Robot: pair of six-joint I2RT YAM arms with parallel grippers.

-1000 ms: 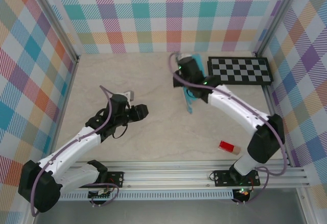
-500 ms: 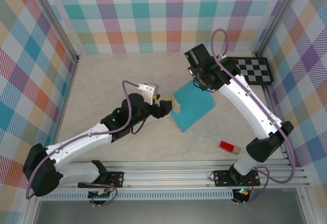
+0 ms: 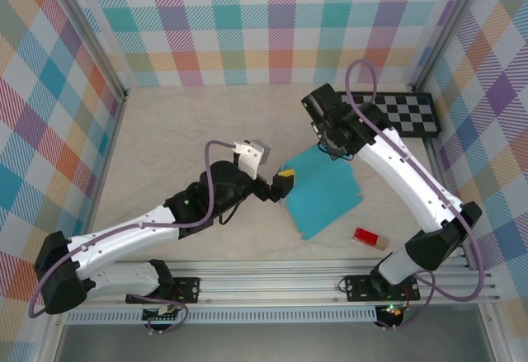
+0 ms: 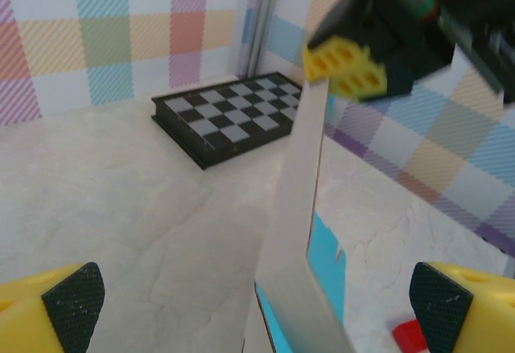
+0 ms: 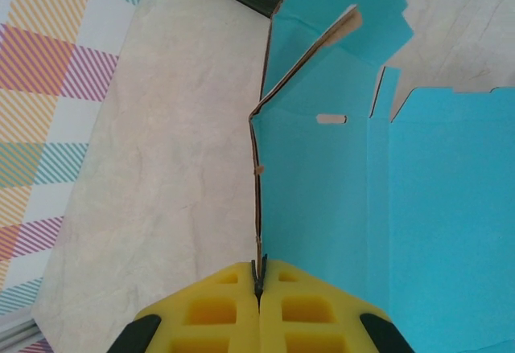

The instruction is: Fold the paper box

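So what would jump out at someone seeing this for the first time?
The bright teal paper box catches the eye first: a partly unfolded card sheet in the middle of the table, pinched at one edge by the right gripper. The left gripper hangs open just beside the sheet's left edge. A black-and-white checkerboard lies in the far right corner, and a small red block sits near the front.

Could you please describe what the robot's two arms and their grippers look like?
The left arm and right arm have white shells, black joints and a mauve cable looping alongside. The left gripper and right gripper have yellow fingers moulded with square recesses; the left's carry black textured pads.
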